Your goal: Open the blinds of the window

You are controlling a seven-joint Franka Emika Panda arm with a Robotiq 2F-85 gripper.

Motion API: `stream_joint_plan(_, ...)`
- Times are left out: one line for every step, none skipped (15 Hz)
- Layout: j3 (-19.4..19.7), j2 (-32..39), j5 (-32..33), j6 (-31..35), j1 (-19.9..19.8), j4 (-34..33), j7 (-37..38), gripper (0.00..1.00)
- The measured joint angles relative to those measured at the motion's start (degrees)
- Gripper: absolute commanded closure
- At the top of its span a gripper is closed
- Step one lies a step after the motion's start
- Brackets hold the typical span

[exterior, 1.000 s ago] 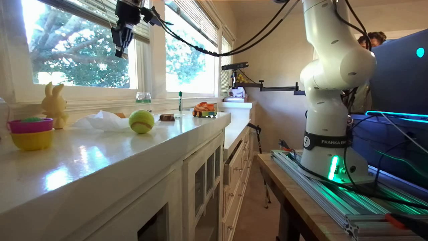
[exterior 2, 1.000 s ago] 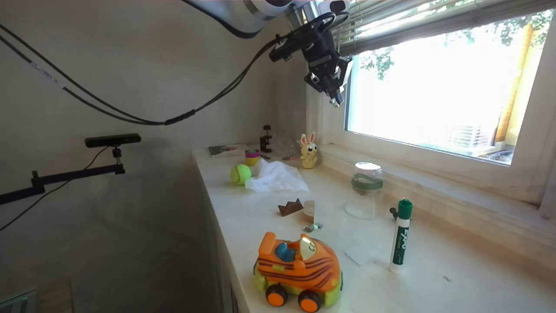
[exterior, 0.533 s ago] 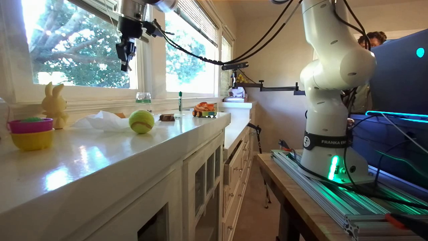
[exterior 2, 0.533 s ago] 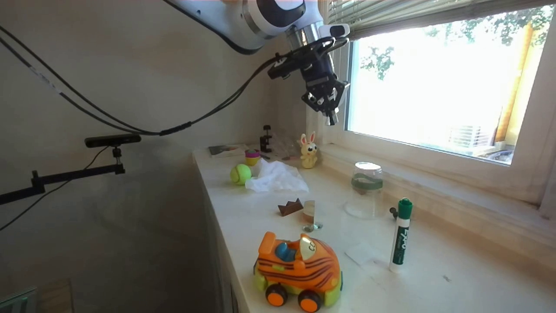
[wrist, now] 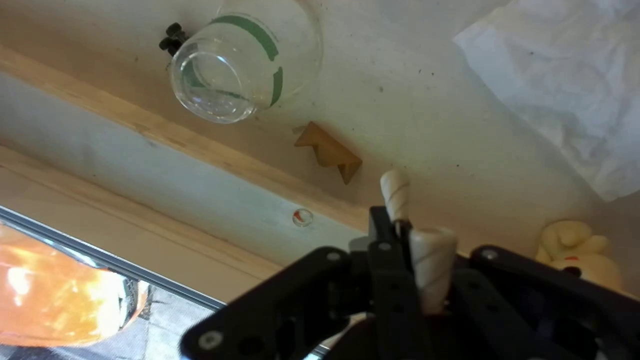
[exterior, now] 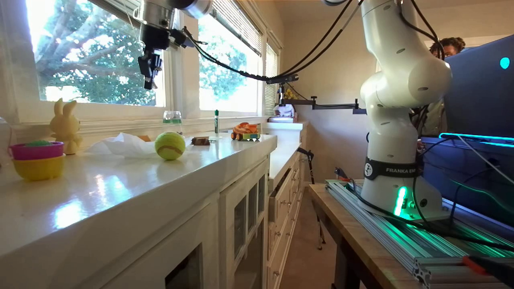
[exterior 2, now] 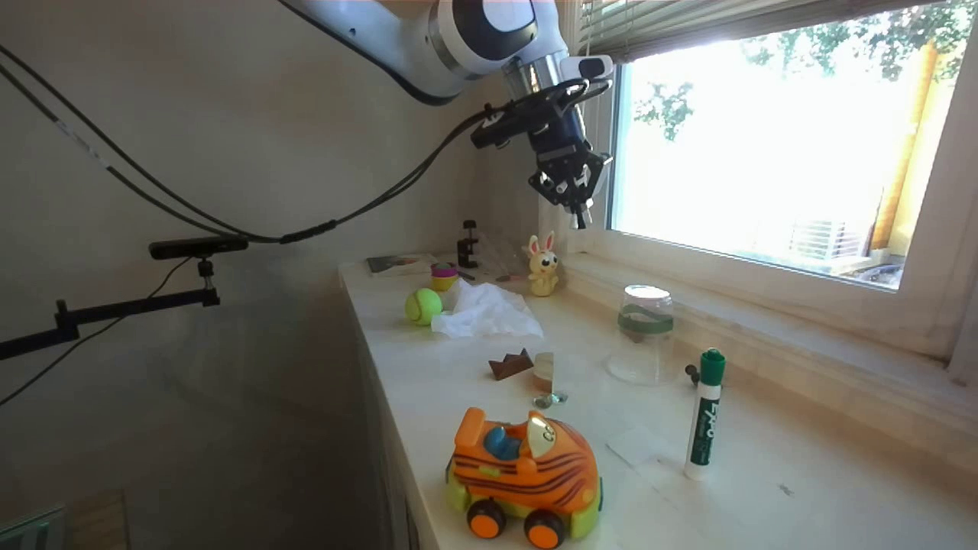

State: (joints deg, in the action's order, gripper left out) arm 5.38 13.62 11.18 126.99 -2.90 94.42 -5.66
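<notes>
White slatted blinds [exterior: 116, 7] hang gathered across the top of the window [exterior: 100, 60]. An exterior view also shows the blinds [exterior 2: 680, 27], their lower edge sloping over bright glass. Trees stand outside. My gripper [exterior: 149, 82] points down at the window's side, well above the counter, as an exterior view also has the gripper [exterior 2: 579, 218]. Up close in the wrist view its fingers are together, with two white cord tassels [wrist: 432, 265] against them. A thin pull cord [exterior: 130, 18] runs down towards the gripper; the pinched stretch is hidden.
On the counter below stand an upturned glass [exterior 2: 646, 336], a green-capped marker [exterior 2: 707, 412], an orange toy car [exterior 2: 527, 473], a tennis ball [exterior 2: 423, 305], crumpled white paper [exterior 2: 485, 309] and a bunny figure [exterior 2: 543, 267]. A camera [exterior 2: 199, 246] on a bracket juts beside the counter.
My gripper has come down, mostly in the first half second. Meanwhile the lower edge of the blinds has risen, showing more glass. The counter's objects have stayed put.
</notes>
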Motion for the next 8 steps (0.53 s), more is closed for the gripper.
stream_joint_plan(0.00, 0.03, 0.00, 0.14, 0.00, 0.00, -0.23, 0.73)
stream_joint_plan(0.00, 0.08, 0.11, 0.34, 0.00, 0.00, -0.46, 0.72)
stream_joint_plan(0.00, 0.16, 0.26, 0.55, 0.00, 0.00, -0.59, 0.68)
stream_joint_plan(0.00, 0.31, 0.33, 0.56, -0.01, 0.10, -0.77, 0.60)
stream_joint_plan(0.02, 0.52, 0.40, 0.62, -0.02, 0.33, -0.93, 0.54)
stream_joint_plan(0.05, 0.72, 0.53, 0.81, -0.03, 0.72, -1.05, 0.46)
stream_joint_plan(0.07, 0.88, 0.67, 1.08, -0.04, 1.16, -1.12, 0.40)
stream_joint_plan(0.07, 1.03, 0.87, 1.28, -0.04, 1.55, -1.19, 0.32)
